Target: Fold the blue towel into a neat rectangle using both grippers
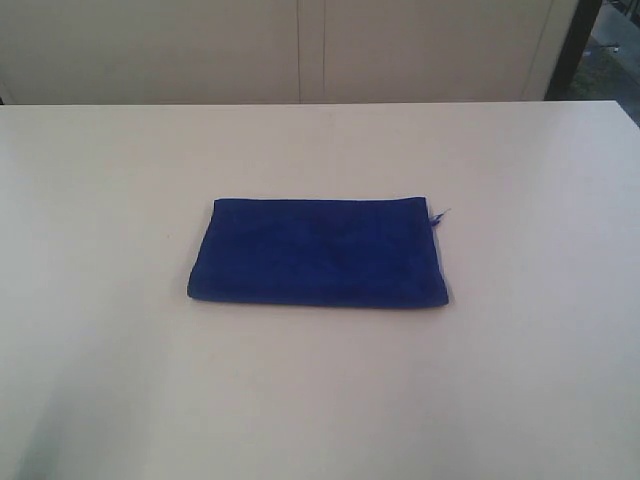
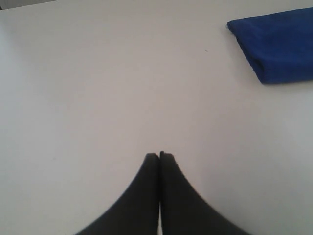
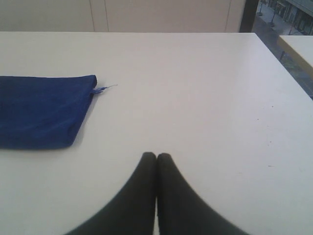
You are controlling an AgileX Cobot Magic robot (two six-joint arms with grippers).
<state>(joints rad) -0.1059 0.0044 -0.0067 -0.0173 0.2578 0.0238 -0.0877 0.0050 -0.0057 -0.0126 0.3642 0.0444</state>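
Exterior view: the bare surface (image 1: 320,420) fills the bottom of the frame. Beyond it, at the centre, the towel (image 1: 318,262) lies flat as a folded rectangle, with a loose thread (image 1: 438,216) sticking out at its upper right corner. Neither arm shows here. The fold looks done, so the likely risk is undoing it. A hand brought back in low could drag the fuzzy top layer and skew the edges, or snag the thread. The soft layers might also creep apart unaided.

Left wrist view: the left hand (image 2: 160,155) sits nearest the lens, its two dark fingers pressed together and holding nothing. It is poised above bare surface and angled shallowly forward. One corner of the towel (image 2: 281,44) lies well ahead and off to one side, apart from the fingers.

Right wrist view: the right hand (image 3: 156,156) is likewise closed and empty over bare surface. The towel's thread corner lies ahead on the opposite side, clear of the hand.
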